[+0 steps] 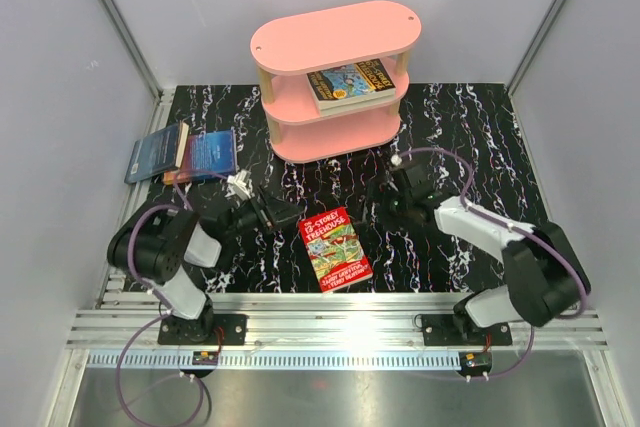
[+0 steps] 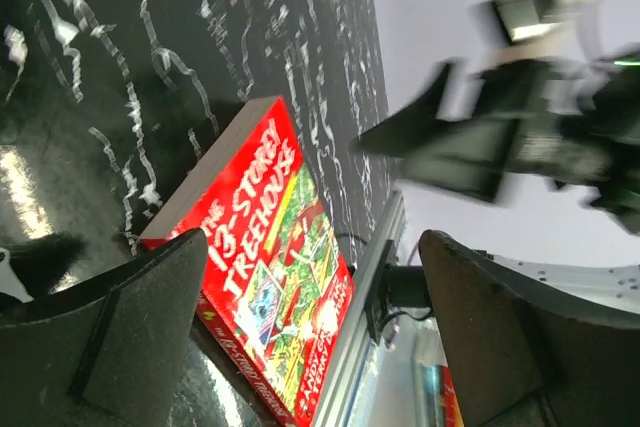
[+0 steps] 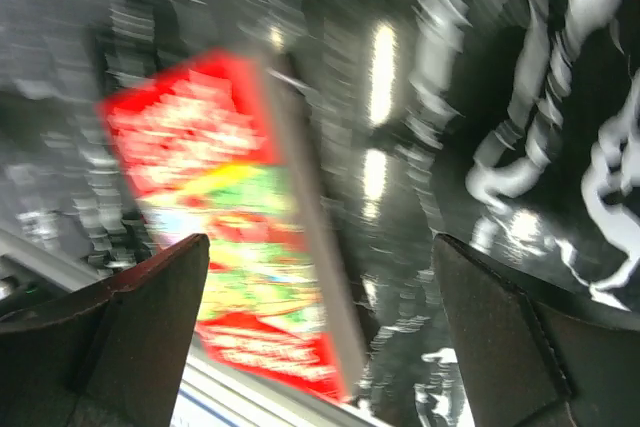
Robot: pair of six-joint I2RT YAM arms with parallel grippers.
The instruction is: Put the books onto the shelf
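Far left, by the wall: two dark blue books (image 1: 180, 154) lie flat on the marbled table (image 1: 470, 127), side by side and touching or overlapping. Can't tell which. Covers too small to read. Pale page edge shows btwn them, and an orange-ish strip at the near edge of the right one. Unclear if that's a third book underneath.

Left gripper (image 1: 280, 212): near-left of centre, pointing right twd the red book. In the wrist view both fingers (image 2: 140, 317) stand wide apart w/ nothing btwn them. It holds nothing and isn't touching the book.

Red book (image 1: 335, 249): flat on the table, centre, near side, cover up, slightly rotated, btwn the two grippers and clear of both. Title "13-Storey Treehouse" in white on red, green/yellow cartoon art below. In the left wrist view its lower corner is cut off behind the finger. Pale page block visible along one side.

Shelf (image 1: 335, 37): pink, three oval tiers, pale posts, far centre. One book (image 1: 350, 82) lies flat on the middle tier, blue/yellow cover, partly hidden under the top board. Bottom tier mostly hidden from above.

Right gripper (image 1: 380, 202): right of the red book, just off its far-right corner. Fingertips hard to make out from above, dark on dark. Wrist view is heavily motion-blurred, but the fingers (image 3: 130, 327) are spread wide and grip nothing. The red book is smeared below them, text unreadable.
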